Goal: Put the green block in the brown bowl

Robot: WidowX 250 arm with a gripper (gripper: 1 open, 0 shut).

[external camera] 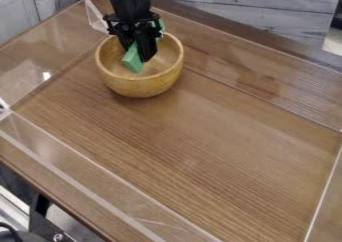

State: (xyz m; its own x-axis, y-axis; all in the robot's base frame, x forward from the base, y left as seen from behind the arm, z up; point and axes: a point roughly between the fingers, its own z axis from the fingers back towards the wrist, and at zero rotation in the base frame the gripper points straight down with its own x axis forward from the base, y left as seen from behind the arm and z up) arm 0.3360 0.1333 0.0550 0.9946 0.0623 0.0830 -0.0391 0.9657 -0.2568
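Observation:
The brown bowl (pixel 139 78) sits on the wooden table at the upper left. My black gripper (pixel 135 46) hangs straight down over the bowl's far side, shut on the green block (pixel 135 58). The block points down and tilts slightly, its lower end inside the bowl's rim. I cannot tell whether it touches the bowl's floor.
Clear plastic walls (pixel 40 156) edge the wooden table (pixel 214 156) along the left and front. A grey wall and a dark ledge (pixel 267 6) run behind the table. Dark equipment (pixel 27 221) sits below the front left corner.

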